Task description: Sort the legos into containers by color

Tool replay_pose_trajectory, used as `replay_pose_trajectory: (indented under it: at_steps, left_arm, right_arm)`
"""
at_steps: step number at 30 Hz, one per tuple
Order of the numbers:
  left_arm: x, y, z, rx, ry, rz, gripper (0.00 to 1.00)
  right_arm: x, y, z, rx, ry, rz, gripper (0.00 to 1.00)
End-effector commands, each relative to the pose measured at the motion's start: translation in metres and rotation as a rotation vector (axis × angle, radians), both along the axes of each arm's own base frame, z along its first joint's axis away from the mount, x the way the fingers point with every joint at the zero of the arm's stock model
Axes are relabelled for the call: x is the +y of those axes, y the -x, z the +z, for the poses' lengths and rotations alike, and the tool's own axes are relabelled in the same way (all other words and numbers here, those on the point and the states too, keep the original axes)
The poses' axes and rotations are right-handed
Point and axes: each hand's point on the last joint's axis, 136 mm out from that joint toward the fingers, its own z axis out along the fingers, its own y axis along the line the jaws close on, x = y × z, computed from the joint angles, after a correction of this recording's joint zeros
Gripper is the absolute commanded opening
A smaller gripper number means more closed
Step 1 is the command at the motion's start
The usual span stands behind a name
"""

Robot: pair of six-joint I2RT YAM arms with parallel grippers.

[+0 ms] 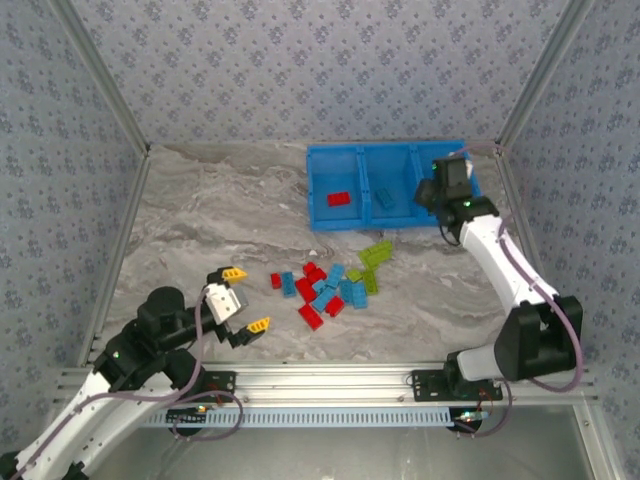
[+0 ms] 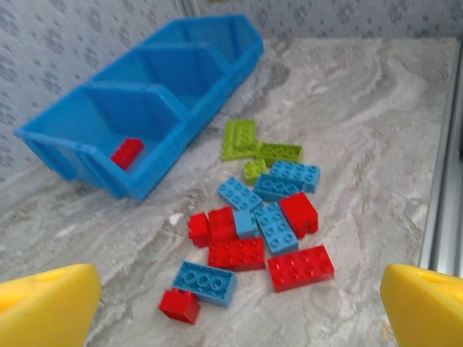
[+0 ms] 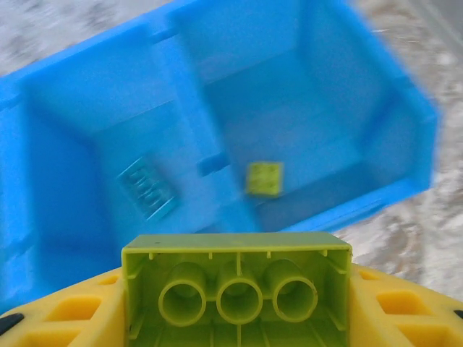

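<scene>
- Left gripper (image 1: 246, 298) hangs well above the table, just left of the pile. Its yellow fingers (image 2: 51, 307) are spread wide with nothing between them. It is apart from the pile and points toward it.
- Legos (image 1: 330, 285) lie loose on the marbled table at centre, between the left gripper and the bin.
- Left wrist view, nearest the fingers: one small red brick (image 2: 179, 305) touching a blue brick (image 2: 205, 282).
- Behind those: a cluster of red and blue bricks, several touching or overlapping. Two larger red ones (image 2: 301, 267) are on its near side.
- Far side of the pile: green bricks (image 2: 249, 144), a few lying together, nearest the bin.
- Bin (image 1: 312, 190) stands at the far centre-right of the table, three compartments side by side.
- Left compartment: one red brick (image 1: 338, 199) on the floor.
- Middle compartment: one blue brick (image 1: 385, 197), also visible from the right wrist (image 3: 148, 189).
- Right compartment: one small green brick (image 3: 264, 178) on the floor.
- Right gripper (image 1: 440, 190) hangs over the bin's right compartment, arm stretched far forward.
- Its fingers (image 3: 65, 314) are clamped on a green brick (image 3: 236, 289), hollow underside toward the camera with three round tubes showing. The brick is above the bin and touches no wall. Height over the floor: cannot tell.
</scene>
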Motion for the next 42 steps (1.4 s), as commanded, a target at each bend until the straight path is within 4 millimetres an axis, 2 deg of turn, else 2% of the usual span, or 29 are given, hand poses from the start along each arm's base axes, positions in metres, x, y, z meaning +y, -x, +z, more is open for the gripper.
replay_pose_trajectory:
  at_steps: [1,5,8,11,13,16,20,23,26,30,32,34,36,40,42]
  left_arm:
    - [0.004,-0.006,0.019,-0.104,0.062,0.031,0.99]
    - [0.003,-0.007,0.018,-0.095,0.058,0.034,0.99]
    - [0.002,-0.007,0.017,-0.086,0.051,0.031,0.99]
    - [0.003,-0.008,0.018,-0.087,0.054,0.034,0.99]
    - [0.004,-0.01,0.019,-0.075,0.067,0.055,0.99]
    - [0.008,-0.017,0.024,-0.05,0.101,0.11,0.99]
    - [0.014,-0.026,0.026,-0.001,0.122,0.181,0.99]
    - [0.014,-0.03,0.026,0.044,0.109,0.207,0.99]
    - [0.016,-0.038,0.031,0.116,0.115,0.268,0.99]
    - [0.033,-0.064,0.037,0.298,0.179,0.517,0.99]
    - [0.042,-0.076,0.029,0.418,0.213,0.672,0.99]
    - [0.05,-0.086,0.014,0.525,0.221,0.82,0.99]
    - [0.05,-0.091,-0.001,0.612,0.215,0.909,0.99]
    - [0.031,-0.107,-0.027,0.765,0.276,0.981,0.99]
    - [0.019,-0.114,-0.045,0.843,0.292,0.996,0.99]
  right_arm:
    - [-0.016,-0.031,-0.004,0.02,-0.084,-0.031,0.47]
    - [-0.035,-0.063,-0.028,0.092,-0.129,-0.082,0.49]
    - [-0.042,-0.084,-0.046,0.134,-0.166,-0.095,0.51]
    - [-0.043,-0.098,-0.059,0.181,-0.205,-0.101,0.63]
    - [-0.045,-0.105,-0.058,0.185,-0.205,-0.118,0.72]
    - [-0.048,-0.098,-0.053,0.214,-0.204,-0.145,0.83]
    - [-0.047,-0.085,-0.03,0.17,-0.211,-0.147,0.86]
    - [-0.042,-0.065,-0.01,0.145,-0.226,-0.137,0.86]
    - [-0.029,-0.03,0.01,0.115,-0.236,-0.089,0.87]
    - [0.006,0.025,0.039,0.04,-0.269,0.057,0.88]
    - [0.029,0.053,0.045,0.026,-0.275,0.157,0.9]
    - [0.06,0.086,0.046,0.025,-0.259,0.284,0.93]
    - [0.086,0.116,0.038,0.064,-0.216,0.418,0.94]
    - [0.135,0.175,0.016,0.204,-0.168,0.646,0.95]
    - [0.153,0.196,0.004,0.264,-0.166,0.704,0.95]
